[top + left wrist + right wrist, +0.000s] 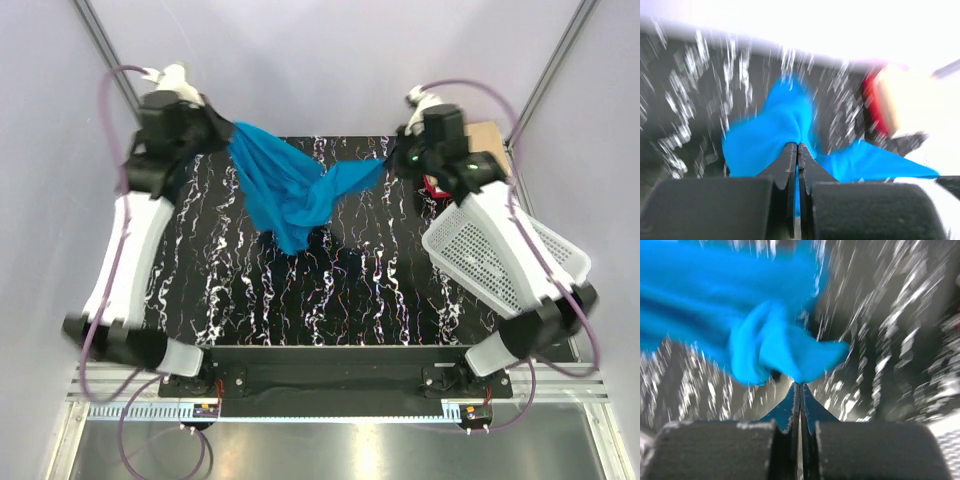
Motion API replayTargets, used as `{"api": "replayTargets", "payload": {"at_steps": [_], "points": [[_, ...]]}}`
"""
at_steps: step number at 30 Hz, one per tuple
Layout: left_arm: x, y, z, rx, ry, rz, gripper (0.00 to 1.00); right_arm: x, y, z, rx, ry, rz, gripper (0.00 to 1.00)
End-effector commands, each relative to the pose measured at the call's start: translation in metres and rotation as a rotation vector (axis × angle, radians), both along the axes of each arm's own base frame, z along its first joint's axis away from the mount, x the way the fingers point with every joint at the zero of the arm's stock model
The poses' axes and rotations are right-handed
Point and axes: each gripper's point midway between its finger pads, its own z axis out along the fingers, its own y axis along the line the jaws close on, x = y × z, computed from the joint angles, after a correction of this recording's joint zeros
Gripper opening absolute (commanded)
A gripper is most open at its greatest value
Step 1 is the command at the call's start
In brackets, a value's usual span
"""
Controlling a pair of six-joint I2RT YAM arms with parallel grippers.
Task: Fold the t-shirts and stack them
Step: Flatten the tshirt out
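**Stretching the blue tee out between both pincers**

**Top view.** My left pincer (228, 135) is clamped on one end of the blue t-shirt (290, 195) at the far left of the table (350, 290). My right pincer (392, 160) is clamped on the other end, far and right of centre. The cloth spans btw them, twisted, w/ a bunch sagging toward the near side in the middle. To do this step well, I'd judge:
- draw both ends apart evenly till the twist drops out
- hold both ends level
- lay it flat on the bare marbled top before any fold
- no yanking, since both pinches look thin and could slip

The basket (500, 250) sits tilted at the right, partly under my right arm, so I'd steer clear of it. A sliver of the red tee (433, 187) and a corner of the tan tee (487, 135) show at the far right. Most of that pile is cut off by my arm and the basket.

**Left wrist.** Jaws are shut, w/ blue showing in the slit btw them and the rest fanning away. Red and tan shapes sit far right, badly blurred and washed out by glare.

**Right wrist.** Jaws are pressed together, w/ a blue knot right at the tips. The blur is heavy, so I can't tell how much cloth is caught.

**Hard to make out.** I can't tell which part of the tee each grip has (sleeve, hem or shoulder). No white tee shows in any view.
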Motion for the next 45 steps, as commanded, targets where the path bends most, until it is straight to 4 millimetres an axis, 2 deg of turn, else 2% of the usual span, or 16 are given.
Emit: {"api": "replayTargets", "payload": {"at_steps": [1,3,6,8,11,19,22,26,31,32,36,39,40,42,43,45], "points": [[-0.048,0.033,0.067,0.058,-0.136,0.087,0.0,-0.016,-0.055,0.066,-0.099,-0.139,-0.182,0.0],[-0.066,0.036,0.088,0.052,-0.193,0.086,0.0,-0.031,-0.064,0.102,-0.072,-0.216,-0.199,0.0],[-0.089,0.039,0.11,0.043,-0.254,0.083,0.0,-0.051,-0.075,0.139,-0.029,-0.304,-0.219,0.0],[-0.101,0.043,0.119,0.05,-0.288,0.094,0.0,-0.063,-0.081,0.156,-0.01,-0.352,-0.226,0.0],[-0.105,0.048,0.121,0.067,-0.299,0.108,0.0,-0.07,-0.086,0.163,-0.008,-0.374,-0.236,0.0],[-0.089,0.052,0.084,0.119,-0.209,0.106,0.0,-0.073,-0.077,0.138,0.0,-0.32,-0.191,0.0],[-0.072,0.051,0.065,0.144,-0.159,0.1,0.0,-0.069,-0.069,0.125,0.006,-0.298,-0.158,0.0],[-0.045,0.038,0.034,0.126,-0.062,0.029,0.0,-0.053,-0.071,0.105,-0.049,-0.281,-0.176,0.0],[-0.045,0.04,0.02,0.11,-0.022,0.052,0.0,-0.026,-0.067,0.097,-0.104,-0.27,-0.19,0.0],[-0.051,0.042,0.026,0.11,-0.039,0.057,0.0,-0.022,-0.065,0.1,-0.095,-0.266,-0.197,0.0],[-0.078,0.04,0.032,0.105,-0.062,0.027,0.0,-0.032,-0.07,0.118,-0.074,-0.294,-0.21,0.0],[-0.107,0.032,0.051,0.053,-0.119,-0.017,0.0,-0.053,-0.085,0.15,-0.046,-0.386,-0.244,0.0],[-0.117,0.027,0.058,0.027,-0.137,-0.045,0.0,-0.073,-0.094,0.172,-0.008,-0.453,-0.259,0.0],[-0.142,0.022,0.077,-0.02,-0.192,-0.071,0.0,-0.086,-0.096,0.188,0.048,-0.532,-0.25,0.0],[-0.15,0.019,0.083,-0.034,-0.209,-0.087,0.0,-0.105,-0.103,0.204,0.081,-0.589,-0.248,0.0],[-0.171,0.019,0.095,-0.059,-0.255,-0.09,0.0,-0.114,-0.104,0.213,0.106,-0.632,-0.24,0.0]]}}
